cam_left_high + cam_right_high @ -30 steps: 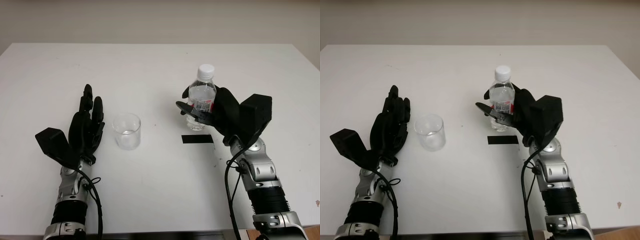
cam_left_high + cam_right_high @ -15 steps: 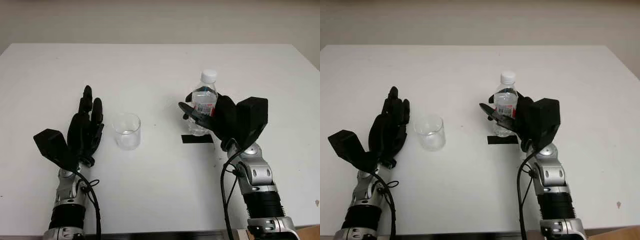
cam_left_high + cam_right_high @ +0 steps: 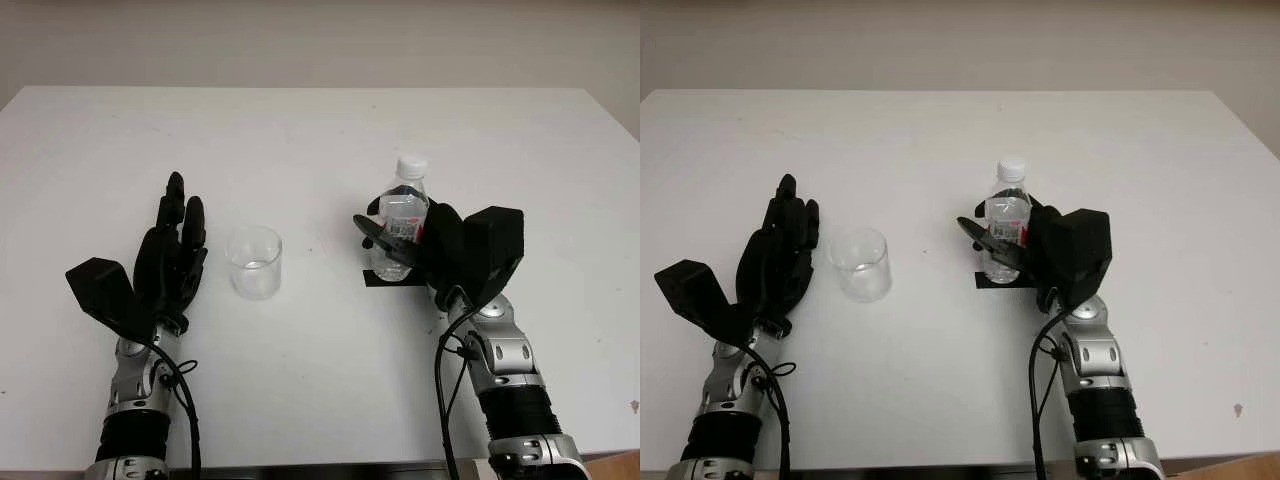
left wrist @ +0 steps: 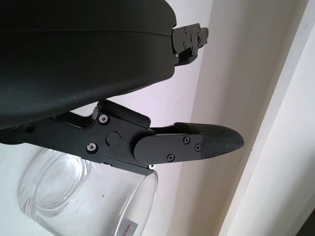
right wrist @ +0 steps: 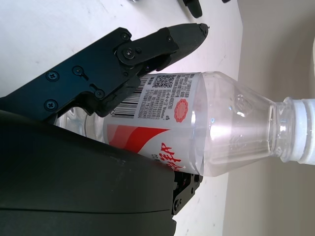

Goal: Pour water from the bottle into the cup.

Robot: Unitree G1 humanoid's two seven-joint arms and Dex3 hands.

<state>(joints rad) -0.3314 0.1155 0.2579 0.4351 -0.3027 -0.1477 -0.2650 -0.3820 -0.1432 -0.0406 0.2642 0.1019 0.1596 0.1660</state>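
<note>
A clear plastic water bottle [image 3: 404, 212] with a white cap and a red-and-white label stands upright at centre right, its base at a black tape mark [image 3: 381, 279]. My right hand [image 3: 388, 236] is shut on the bottle [image 5: 206, 120] around the label, fingers [image 5: 147, 46] wrapped across its front. A clear glass cup [image 3: 254, 262] stands to the left of the bottle, a hand's width away. My left hand [image 3: 176, 240] is open just left of the cup [image 4: 69, 196], palm facing it, not touching.
The white table [image 3: 320, 130] stretches wide behind and around both objects. Its far edge meets a pale wall, and its near edge runs along the bottom by my forearms.
My right hand has brought the bottle down and toward me, from above the table to the black tape mark. The left hand and cup have not moved.
</note>
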